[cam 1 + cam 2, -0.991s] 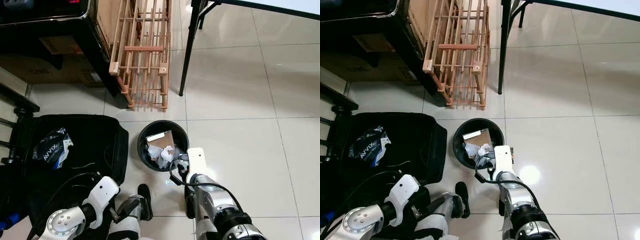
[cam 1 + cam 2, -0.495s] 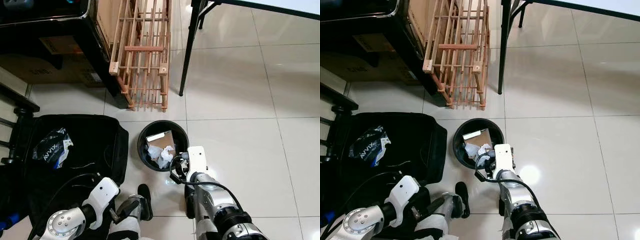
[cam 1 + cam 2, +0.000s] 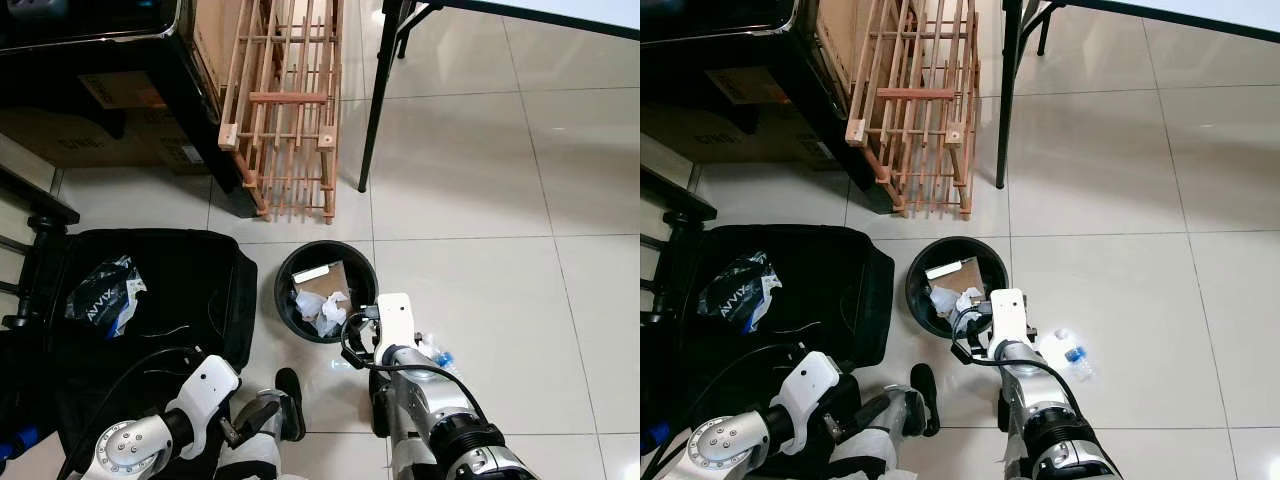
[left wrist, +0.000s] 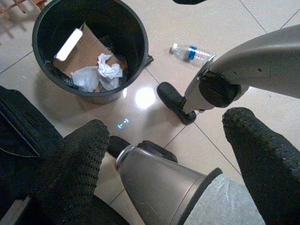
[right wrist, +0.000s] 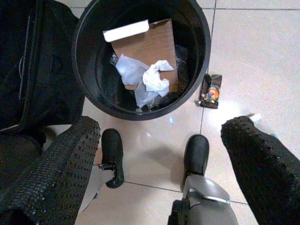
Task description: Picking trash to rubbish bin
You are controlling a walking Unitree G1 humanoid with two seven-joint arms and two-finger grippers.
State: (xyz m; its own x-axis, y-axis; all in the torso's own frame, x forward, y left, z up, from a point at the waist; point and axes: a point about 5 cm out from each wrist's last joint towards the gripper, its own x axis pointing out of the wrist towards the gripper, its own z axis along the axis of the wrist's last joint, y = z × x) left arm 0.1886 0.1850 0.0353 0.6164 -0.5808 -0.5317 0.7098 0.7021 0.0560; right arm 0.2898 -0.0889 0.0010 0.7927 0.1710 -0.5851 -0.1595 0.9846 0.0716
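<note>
Lying right of the bin (image 3: 925, 300), the bottle (image 3: 1068, 355) needs a central grasp; right gripper (image 5: 159, 154) gapes empty.

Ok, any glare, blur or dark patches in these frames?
Eye views: sharp, with a glare spot on the tiles by the plastic bottle. Left wrist view: lamp reflection on the floor beside the rubbish bin, near fingers soft. Right wrist view: bin interior shadowed, fingers blurred.

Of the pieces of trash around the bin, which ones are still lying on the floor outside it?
Two: the clear plastic bottle with a blue label, and the small dark wrapper beside the black bin. The cardboard and crumpled paper are already inside.
</note>
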